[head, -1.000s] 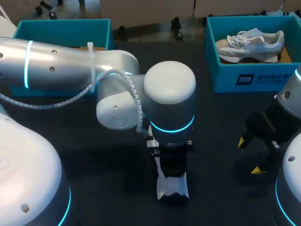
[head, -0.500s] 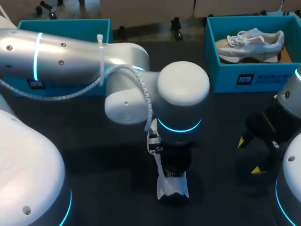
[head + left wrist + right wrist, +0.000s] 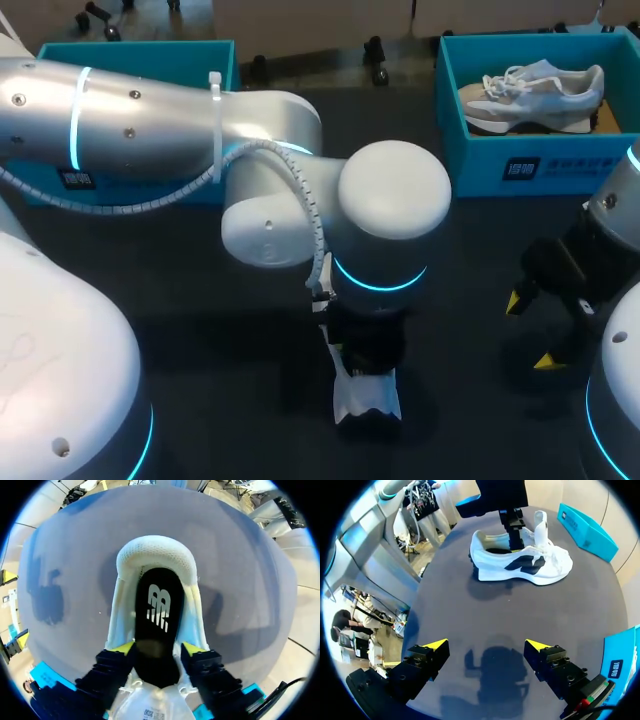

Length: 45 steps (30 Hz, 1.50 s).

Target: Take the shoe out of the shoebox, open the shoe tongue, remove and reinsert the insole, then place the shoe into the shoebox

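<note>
While left fingers (image 3: 125, 649) clamp black insole (image 3: 159, 610), white shoe (image 3: 155, 555) upright on dark table (image 3: 520, 615), right fingers (image 3: 434, 645) apart

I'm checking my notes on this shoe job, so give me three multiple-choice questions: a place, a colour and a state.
1. Where is the shoe under the left gripper? A in a drawer B on the table C on a shelf
2. What colour is its insole? A red B black C white
3. How is the right gripper? A shut on a lace B shut on a sock C open, empty
Answers: B, it stands on the dark tabletop; B, black shows inside the white shoe; C, its jaws stand apart, nothing between.
</note>
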### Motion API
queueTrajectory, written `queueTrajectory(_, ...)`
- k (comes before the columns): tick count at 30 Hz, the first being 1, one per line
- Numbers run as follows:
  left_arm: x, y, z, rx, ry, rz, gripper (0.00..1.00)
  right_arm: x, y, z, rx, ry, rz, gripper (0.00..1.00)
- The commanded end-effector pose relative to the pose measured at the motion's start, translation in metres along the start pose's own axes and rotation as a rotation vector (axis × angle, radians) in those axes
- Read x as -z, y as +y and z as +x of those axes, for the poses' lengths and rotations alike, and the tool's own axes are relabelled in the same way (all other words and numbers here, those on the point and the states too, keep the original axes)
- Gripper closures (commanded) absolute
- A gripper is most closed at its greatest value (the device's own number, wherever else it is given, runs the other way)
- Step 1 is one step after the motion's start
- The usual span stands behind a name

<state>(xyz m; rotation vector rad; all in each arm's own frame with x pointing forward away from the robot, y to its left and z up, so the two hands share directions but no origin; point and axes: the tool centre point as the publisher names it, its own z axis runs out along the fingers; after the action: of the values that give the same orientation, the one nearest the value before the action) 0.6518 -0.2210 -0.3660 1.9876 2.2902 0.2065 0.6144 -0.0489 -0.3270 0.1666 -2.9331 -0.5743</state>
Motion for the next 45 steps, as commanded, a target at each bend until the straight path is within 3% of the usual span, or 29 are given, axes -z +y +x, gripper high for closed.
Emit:
queueTrajectory(1, 0.002, -0.004, 0.002, 0.001, -0.003, -0.012, 0.1, -0.001, 0.0, 0.001, 0.001, -0.002, 0.001, 0.0)
queueTrajectory(3, 0.002, -0.003, 0.003, 0.002, -0.007, -0.008, 0.0, -0.001, 0.0, 0.001, 0.001, -0.002, 0.001, 0.0)
queueTrajectory(10, 0.0, 0.009, 0.001, 0.009, -0.012, 0.027, 0.0, -0.001, 0.0, 0.001, 0.001, -0.002, 0.001, 0.0)
queueTrajectory(22, 0.014, 0.032, -0.01, 0.013, -0.045, 0.018, 0.0, -0.001, 0.0, 0.001, 0.001, -0.002, 0.001, 0.0)
queueTrajectory(32, 0.034, 0.049, -0.008, 0.023, -0.065, -0.021, 0.0, -0.001, 0.0, 0.001, 0.001, -0.002, 0.001, 0.0)
queueTrajectory(45, 0.073, 0.097, -0.004, 0.031, -0.078, -0.035, 0.0, -0.001, 0.0, 0.001, 0.001, -0.002, 0.001, 0.0)
